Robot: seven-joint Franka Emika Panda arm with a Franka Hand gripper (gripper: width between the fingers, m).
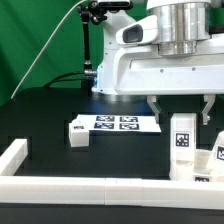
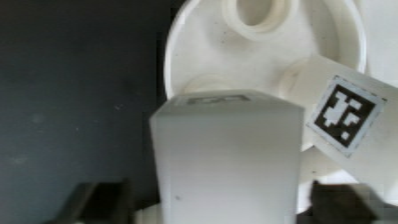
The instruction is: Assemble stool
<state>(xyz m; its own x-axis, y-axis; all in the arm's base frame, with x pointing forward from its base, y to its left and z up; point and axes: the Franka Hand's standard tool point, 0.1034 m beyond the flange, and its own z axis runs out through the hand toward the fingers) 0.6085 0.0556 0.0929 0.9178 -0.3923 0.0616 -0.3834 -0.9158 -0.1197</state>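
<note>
A white stool leg [image 1: 181, 135] with a black-and-white tag stands upright at the exterior view's right, against the white round seat [image 1: 202, 167]. My gripper [image 1: 181, 110] hangs open right above it, one finger on each side of the leg's top with gaps showing. In the wrist view the leg [image 2: 222, 150] fills the space between my dark fingertips [image 2: 93, 203], my gripper [image 2: 222, 205] straddling it. The seat [image 2: 214, 40], with a hole, lies behind the leg, and a tagged part [image 2: 356, 110] sits on it. Another short leg [image 1: 78, 133] lies on the black table.
The marker board [image 1: 115, 124] lies flat mid-table behind the lying leg. The long white border rail [image 1: 70, 187] runs along the front and turns up the exterior view's left side [image 1: 14, 155]. A camera stand [image 1: 95, 50] is at the back.
</note>
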